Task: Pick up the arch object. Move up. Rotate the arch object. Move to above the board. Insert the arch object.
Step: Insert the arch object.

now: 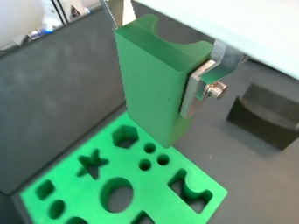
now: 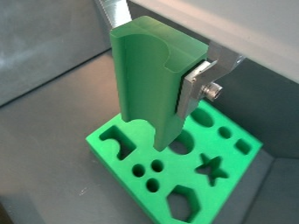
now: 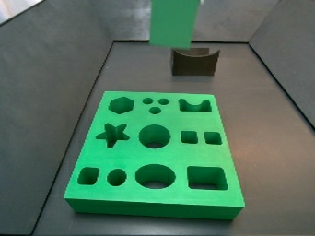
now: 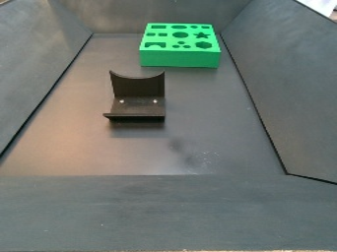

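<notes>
The gripper (image 1: 176, 83) is closed on the arch object (image 1: 158, 79), a silver finger (image 1: 201, 83) pressed to its side, holding it upright in the air above the board (image 1: 70, 206). The board lies flat on the dark floor (image 4: 184, 148). The fixture (image 4: 136, 96) stands apart from it.

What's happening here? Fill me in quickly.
The gripper is shut on the arch object, a green block, holding it upright in the air above the board, not yet inserted. In a side view the block hangs over the far end of the board. The fixture stands on the floor, apart from the board.
</notes>
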